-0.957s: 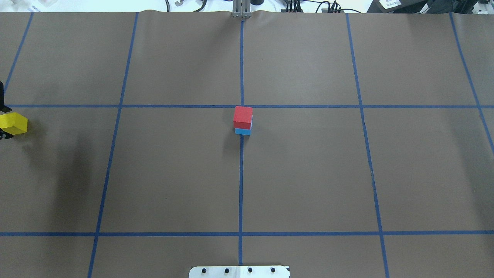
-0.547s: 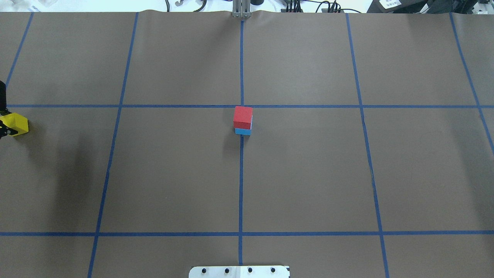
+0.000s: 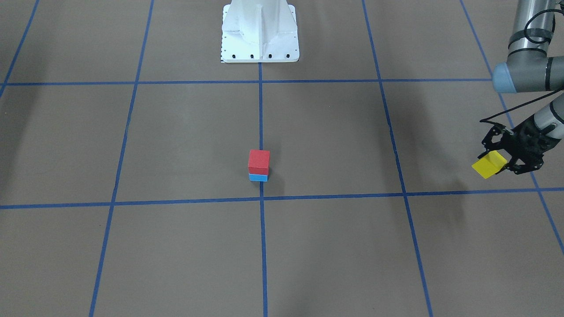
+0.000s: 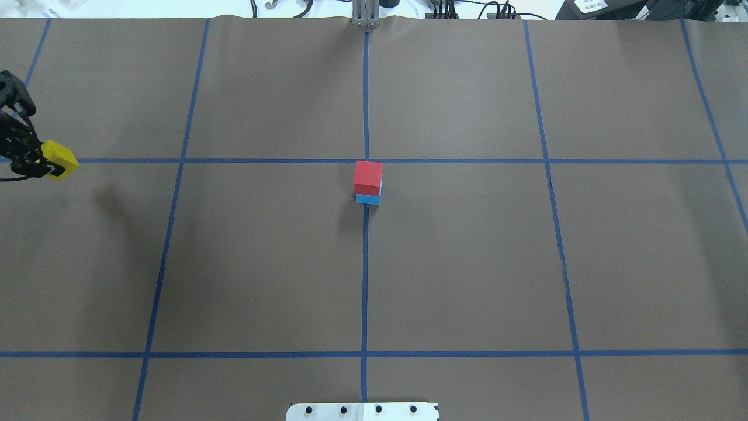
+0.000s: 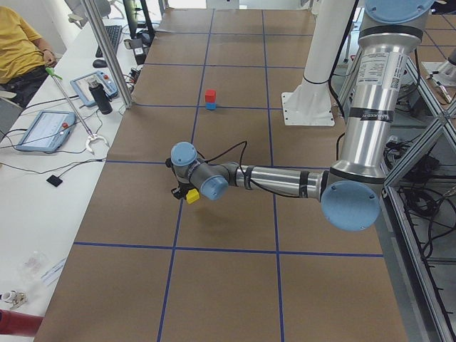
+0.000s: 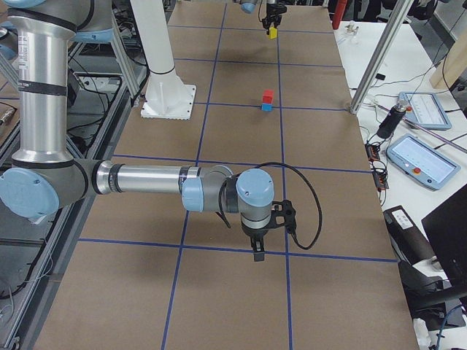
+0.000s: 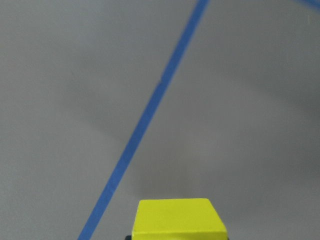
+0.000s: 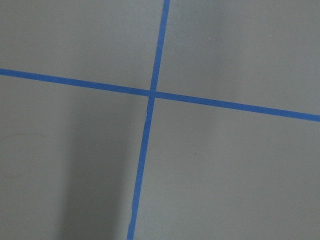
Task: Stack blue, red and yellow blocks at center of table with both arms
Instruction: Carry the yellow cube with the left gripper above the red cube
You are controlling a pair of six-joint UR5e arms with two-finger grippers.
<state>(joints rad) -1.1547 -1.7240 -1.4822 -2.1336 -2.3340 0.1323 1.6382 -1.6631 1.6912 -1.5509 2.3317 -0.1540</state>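
A red block [image 4: 368,177] sits on a blue block [image 4: 367,199] at the table's centre, also in the front view [image 3: 258,162]. My left gripper [image 4: 51,164] is shut on a yellow block [image 4: 61,161] and holds it above the table at the far left, well away from the stack. The front view shows this gripper [image 3: 497,163] with the tilted yellow block [image 3: 488,165]. The left wrist view shows the block [image 7: 177,222] at its bottom edge. My right gripper [image 6: 257,249] shows only in the exterior right view, low over bare table; I cannot tell whether it is open or shut.
The table is brown paper with a blue tape grid [image 4: 365,263]. The robot base [image 3: 260,31] stands at the near middle edge. A side bench with tablets [image 5: 46,130] and a seated person [image 5: 21,50] runs along the far side.
My left gripper, with the yellow block in it, has moved farther into the overhead view, to the right and toward the far side. The red and blue stack has not moved.
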